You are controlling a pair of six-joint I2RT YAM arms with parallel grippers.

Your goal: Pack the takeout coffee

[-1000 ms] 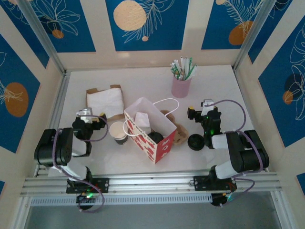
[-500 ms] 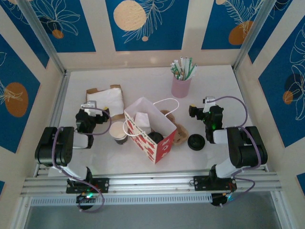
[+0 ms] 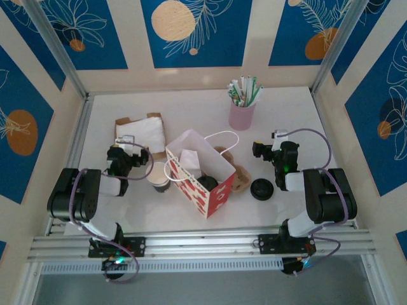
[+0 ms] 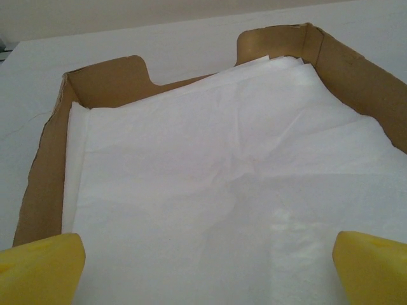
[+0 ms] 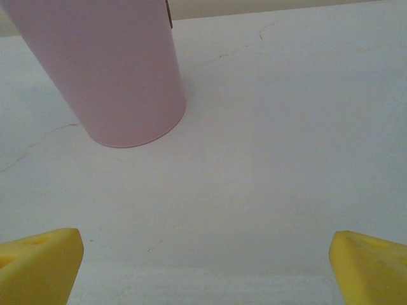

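Paper cup upright on counter, just left of open bag, not yet packed. Left fingers wide and empty over napkin tray, nearest the cup, presumably spread for grasping it. Right fingers wide, empty, aimed at pink cup

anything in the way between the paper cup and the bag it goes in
Nothing visible. The small off-white paper cup stands right beside the open red-and-white paper bag, at its left side, with no object between them.
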